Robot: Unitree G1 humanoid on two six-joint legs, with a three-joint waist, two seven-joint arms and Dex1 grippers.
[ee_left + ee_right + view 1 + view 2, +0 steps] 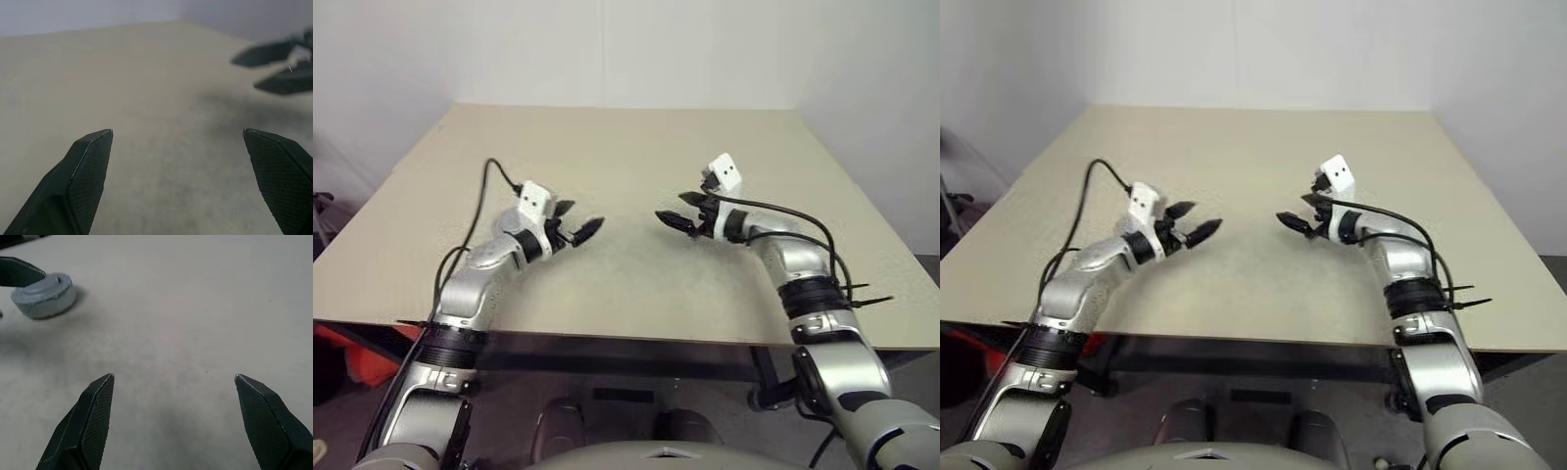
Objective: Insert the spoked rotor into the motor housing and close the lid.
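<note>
Left claw [578, 221] hovers wide open and empty over the matte beige tabletop [626, 147]; right claw [683, 211] faces it, equally spread, holding nothing. Motor housing [45, 295], a round flat grey-silver shell with its lid on, rests on the tabletop beside the left wrist.

We see the surface [626, 147] as a matt beige board, smooth with a faint speckle and no gloss. On it in the right wrist view sits a round housing [44, 296] of dull pale-grey metal, its closed top with a slightly rough, cast look. In front of the housing a dark finger tip [19, 271] looks like matt black plastic. The right gripper [173, 423] has fingers [95, 418] with a fine knurled texture on their inner pads; the left gripper [183, 183] has the same. The arm shells [475, 279] above the surface are satin silver, and the cables [783, 211] are glossy black.
</note>
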